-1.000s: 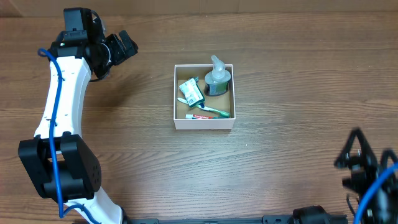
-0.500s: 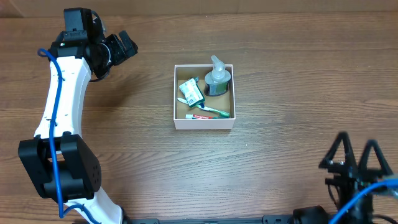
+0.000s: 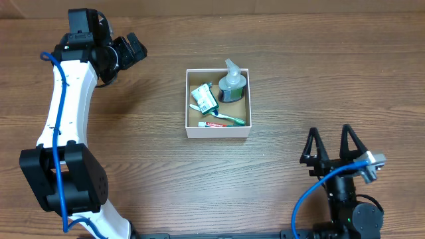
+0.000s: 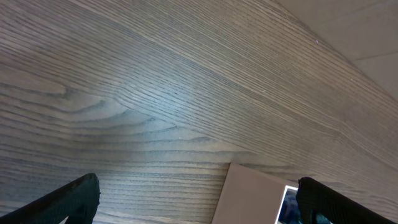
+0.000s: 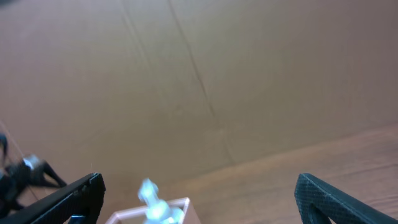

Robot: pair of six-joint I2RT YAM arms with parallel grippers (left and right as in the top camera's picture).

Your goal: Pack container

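Container point(image 3: 186, 106) at mid-bench point(image 3: 299, 60), seen from overhead: the square white-walled box sits well apart from both arms. It holds a pump bottle point(image 3: 232, 83) upright in its far right corner and a green-white packet point(image 3: 204, 98) beside the bottle. A toothbrush point(image 3: 227, 119) and a small tube point(image 3: 214, 124) lie along the near wall. The left gripper point(image 3: 126, 54) hangs over the far left of the bench. The right gripper point(image 3: 329, 136) sits near the front right edge, its jaws spread wide and holding nothing.

Left wrist view: two dark fingers point(image 4: 68, 199) frame the bottom corners, jaws wide open and empty above bare wood grain. A pale corner of the container shows low between them.

Right wrist view: blurred, with the jaws wide apart and empty. The container's rim and the bottle's pump head show at the bottom edge, before a brown cardboard backdrop point(image 5: 217, 74).
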